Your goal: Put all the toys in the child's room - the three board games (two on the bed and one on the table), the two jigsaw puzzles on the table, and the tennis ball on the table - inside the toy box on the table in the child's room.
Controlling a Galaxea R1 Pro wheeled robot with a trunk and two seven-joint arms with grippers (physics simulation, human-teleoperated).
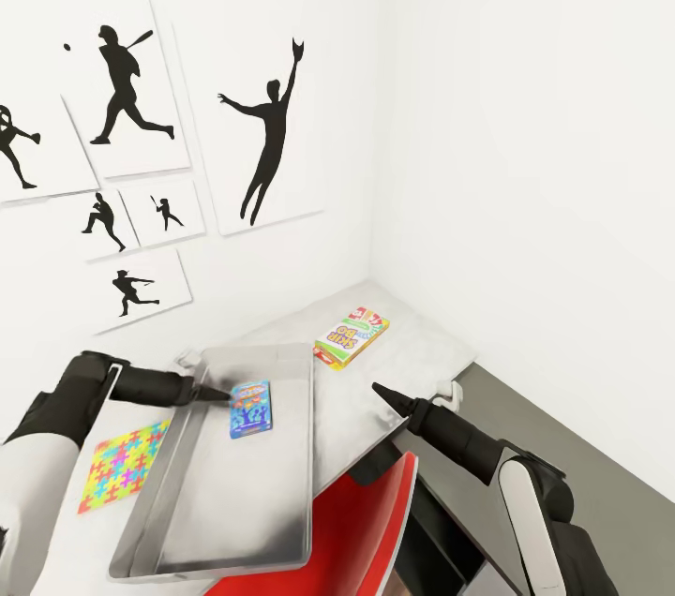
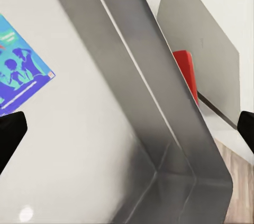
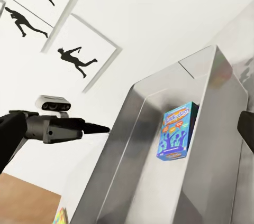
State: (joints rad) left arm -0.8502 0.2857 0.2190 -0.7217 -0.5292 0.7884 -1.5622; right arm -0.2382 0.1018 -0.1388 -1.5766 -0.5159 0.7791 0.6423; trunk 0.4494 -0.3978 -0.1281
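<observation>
The left pincer (image 1: 217,393) sits at the left rim of the grey toy box (image 1: 281,502). Its tips point in over the box floor. In the left wrist view its two fingers (image 2: 9,134) stand far apart, so it is spread wide and holds nothing. A blue game box (image 1: 251,409) lies flat inside the toy box, just past the tips.

The right pincer (image 1: 384,392) hangs above the surface (image 1: 412,352), to the right of the toy box. Its fingers stand wide apart, and it holds nothing.

What could go wrong? The left pincer is very close to the box wall. If it swings sideways, I think it could bump the wall and push the whole toy box along the surface. If it dips, it could knock the blue game.

The yellow game (image 1: 352,335) lies on the surface behind the toy box, near the wall corner. A puzzle (image 1: 122,463) lies on the surface left of the toy box, under the left arm. Both are not in the box yet.

A red chair (image 1: 361,521) stands right in front, low between the arms. It could catch an arm that drops. The far corner walls leave little room around the yellow game.
</observation>
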